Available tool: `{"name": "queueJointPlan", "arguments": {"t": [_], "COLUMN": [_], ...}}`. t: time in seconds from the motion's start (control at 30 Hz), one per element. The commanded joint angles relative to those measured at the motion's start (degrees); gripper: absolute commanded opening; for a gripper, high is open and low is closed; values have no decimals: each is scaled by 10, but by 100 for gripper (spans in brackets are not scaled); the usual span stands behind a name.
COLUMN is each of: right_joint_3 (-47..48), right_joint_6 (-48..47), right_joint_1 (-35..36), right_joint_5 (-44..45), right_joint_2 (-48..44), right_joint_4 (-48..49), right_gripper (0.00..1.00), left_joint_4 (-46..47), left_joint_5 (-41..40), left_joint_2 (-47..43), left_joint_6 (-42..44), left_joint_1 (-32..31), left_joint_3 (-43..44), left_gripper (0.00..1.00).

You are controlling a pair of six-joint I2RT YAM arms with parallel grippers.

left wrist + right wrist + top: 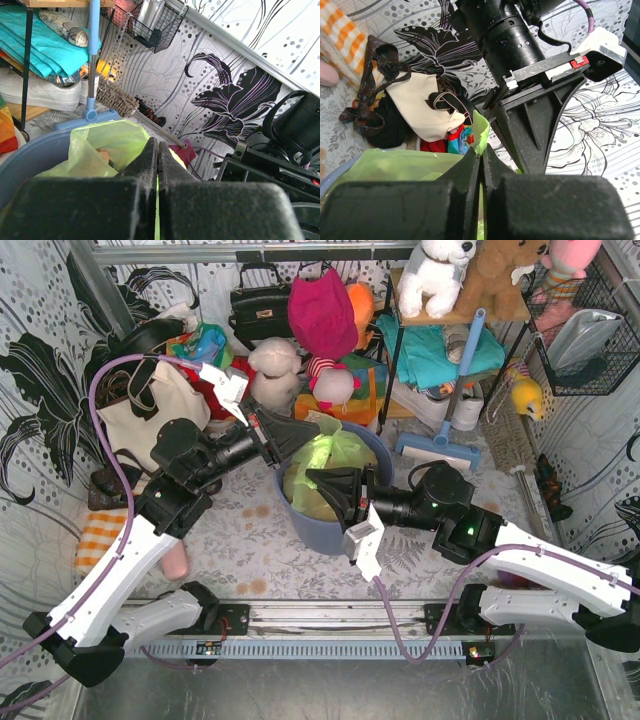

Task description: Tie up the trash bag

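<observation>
trash bag [325,458] pinched in left fingers [142,162], right fingers [466,172]

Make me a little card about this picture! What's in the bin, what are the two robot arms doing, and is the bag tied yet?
bag: light-green trash bag, crumpled paper showing through
where: sitting inside the blue-grey bin
left arm: jaws shut on the bag's plastic
right arm: jaws shut on the bag's plastic
tied: not yet, no knot to see
behind: stuffed toys on a shelf
</observation>
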Motion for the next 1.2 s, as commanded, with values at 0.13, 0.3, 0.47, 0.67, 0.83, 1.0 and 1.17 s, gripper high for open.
{"name": "queueJointPlan", "arguments": {"t": [0.13, 0.3, 0.47, 0.67, 0.83, 1.0, 1.17], "right_joint_3": [-19, -71, -74, -44, -24, -105, -165], "right_joint_6": [152, 442, 732, 870, 868, 734, 546], "right_joint_1": [0, 0, 0, 0, 0, 0, 0], "right_joint_5": [7, 128, 371, 567, 606, 396, 206], "right_joint_2": [-42, -87, -126, -147, -149, -194, -200], "right_joint_4": [80, 183, 122, -50, -120, 33, 154], "right_gripper": [0, 0, 0, 0, 0, 0, 40], "left_joint_4": [-4, -7, -3, -10, -26, -21, 28], "left_joint_5": [-58, -109, -180, -275, -337, -275, -140], "left_joint_2": [-4, 7, 17, 15, 6, 18, 33], "left_joint_6": [35, 70, 98, 129, 152, 157, 149], "left_joint_1": [1, 1, 1, 1, 1, 1, 1], "left_joint_3": [25, 29, 30, 21, -2, -2, 12], "left_gripper": [0, 0, 0, 0, 0, 0, 0]}}
